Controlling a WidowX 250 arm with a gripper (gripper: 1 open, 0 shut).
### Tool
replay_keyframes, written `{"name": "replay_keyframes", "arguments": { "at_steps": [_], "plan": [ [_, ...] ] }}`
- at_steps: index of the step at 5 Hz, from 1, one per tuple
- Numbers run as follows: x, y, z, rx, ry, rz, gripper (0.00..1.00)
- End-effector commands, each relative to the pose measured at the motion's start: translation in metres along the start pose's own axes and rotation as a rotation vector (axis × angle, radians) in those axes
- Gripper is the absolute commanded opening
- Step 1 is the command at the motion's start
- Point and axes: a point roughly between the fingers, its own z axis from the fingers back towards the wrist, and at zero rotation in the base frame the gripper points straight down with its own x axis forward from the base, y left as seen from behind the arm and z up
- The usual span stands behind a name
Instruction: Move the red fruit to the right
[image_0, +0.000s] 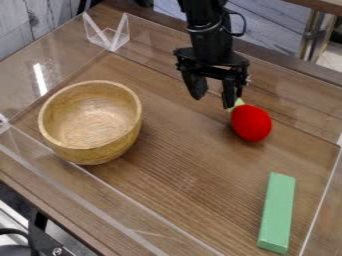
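- Now my gripper (213, 91) hangs with jaws spread, holding nothing.
- Just below-right of my fingertips lies the red fruit (250, 122), its green stem nearest me.

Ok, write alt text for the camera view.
A black robot gripper hangs open, pointing down, just left of a red fruit on a wooden table. A wooden bowl sits at left, a green block at lower right.

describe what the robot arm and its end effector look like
The arm is black, a slim segmented column coming down from the top of the picture. Its end effector is black too, with two narrow, tapering fingers below a compact blocky wrist. A black cable loops out on the right side of the arm; no markings can be made out.
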Motion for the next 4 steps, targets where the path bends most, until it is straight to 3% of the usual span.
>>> {"name": "replay_keyframes", "arguments": {
  "at_steps": [1, 2, 4],
  "plan": [
    [0.000, 0.015, 0.021, 0.015, -0.055, -0.019, 1.00],
    [-0.006, 0.034, 0.032, 0.024, -0.070, -0.024, 1.00],
    [-0.001, 0.083, 0.065, 0.086, -0.128, -0.012, 1.00]
  ]
}}
